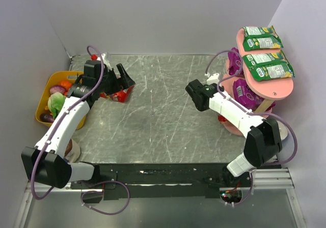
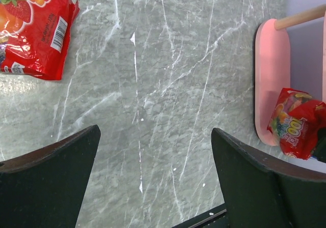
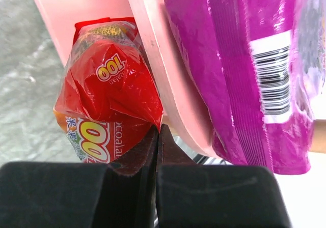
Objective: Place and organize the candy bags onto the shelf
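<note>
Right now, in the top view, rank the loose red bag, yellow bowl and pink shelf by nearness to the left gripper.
1. Red bag, lying right by the left gripper.
2. Yellow bowl, at the far left.
3. Pink shelf, far right.

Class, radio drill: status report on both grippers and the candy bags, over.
Left gripper open over table, loose red bag nearby, untouched. Right gripper shut on second red bag at bottom tier of shelf. Nothing seen blocking.
</note>
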